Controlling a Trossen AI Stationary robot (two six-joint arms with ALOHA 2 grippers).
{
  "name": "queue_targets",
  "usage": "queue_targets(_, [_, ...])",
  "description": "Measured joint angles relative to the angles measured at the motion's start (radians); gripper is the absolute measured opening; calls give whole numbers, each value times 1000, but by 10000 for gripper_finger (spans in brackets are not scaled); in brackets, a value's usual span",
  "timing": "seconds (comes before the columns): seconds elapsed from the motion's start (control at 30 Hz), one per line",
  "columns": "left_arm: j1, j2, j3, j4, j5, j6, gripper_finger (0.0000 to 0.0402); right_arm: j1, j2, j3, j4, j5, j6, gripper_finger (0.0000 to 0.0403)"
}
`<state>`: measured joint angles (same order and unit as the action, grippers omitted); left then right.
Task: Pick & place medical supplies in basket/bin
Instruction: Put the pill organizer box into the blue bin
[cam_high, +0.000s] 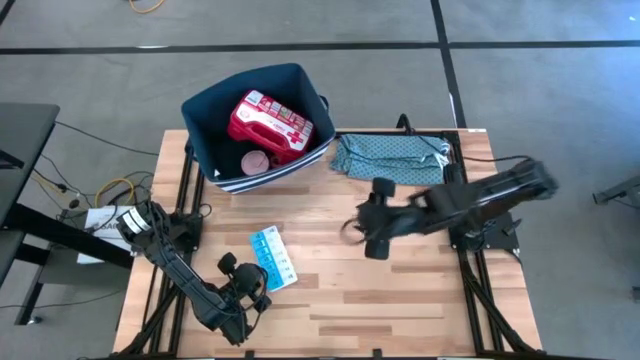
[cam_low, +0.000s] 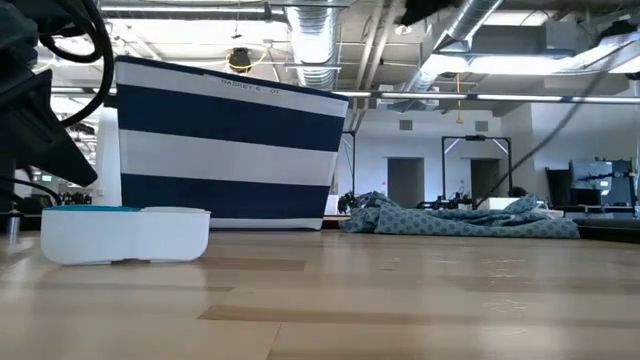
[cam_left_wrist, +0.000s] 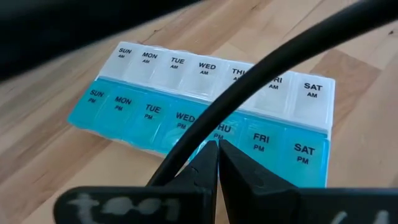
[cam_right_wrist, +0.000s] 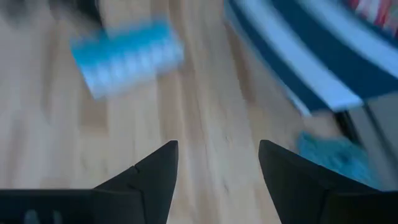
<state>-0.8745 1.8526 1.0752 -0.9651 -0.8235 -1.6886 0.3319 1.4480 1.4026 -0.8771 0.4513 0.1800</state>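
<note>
The wooden desk (cam_high: 400, 290) carries the navy bin (cam_high: 205, 120), already holding the red first-aid pouch (cam_high: 268, 122) and pink tub (cam_high: 256, 162). The light-blue pill box (cam_high: 272, 257) lies flat, nearer me than the bin. My left tool (cam_high: 243, 290) sits just beside the box, its fingers (cam_left_wrist: 205, 163) pressed together; I'd open them before straddling the box's short width. My right tool (cam_high: 362, 228) hangs open and empty, between box and teal cloth (cam_high: 390, 157).
</note>
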Motion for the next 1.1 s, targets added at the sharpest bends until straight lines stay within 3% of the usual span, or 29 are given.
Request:
queue_targets(0.1, [0,0,0,0,2,1,4,-2,-157,-343,508,-21,-22,219])
queue_targets(0.2, [1,0,0,4,8,15,4,-24,-203,-635,1076,-100,-5,220])
queue_targets(0.3, [1,0,1,7,42,-7,4,-55,-161,-800,1497,-180,87,221])
queue_targets(0.37, [1,0,1,6,76,-36,4,-71,-107,-842,1634,-209,119,221])
queue_targets(0.57, [18,0,1,-72,190,-119,4,-84,77,-815,1730,-215,180,221])
queue_targets(0.8, [35,0,0,-177,378,-184,4,-77,316,-661,1805,-219,371,222])
queue_targets(1.0, [34,11,0,-134,374,-145,4,-87,464,-495,1774,-239,310,219])
queue_targets(1.1, [39,52,0,-90,349,-92,4,-99,501,-410,1629,-258,331,216])
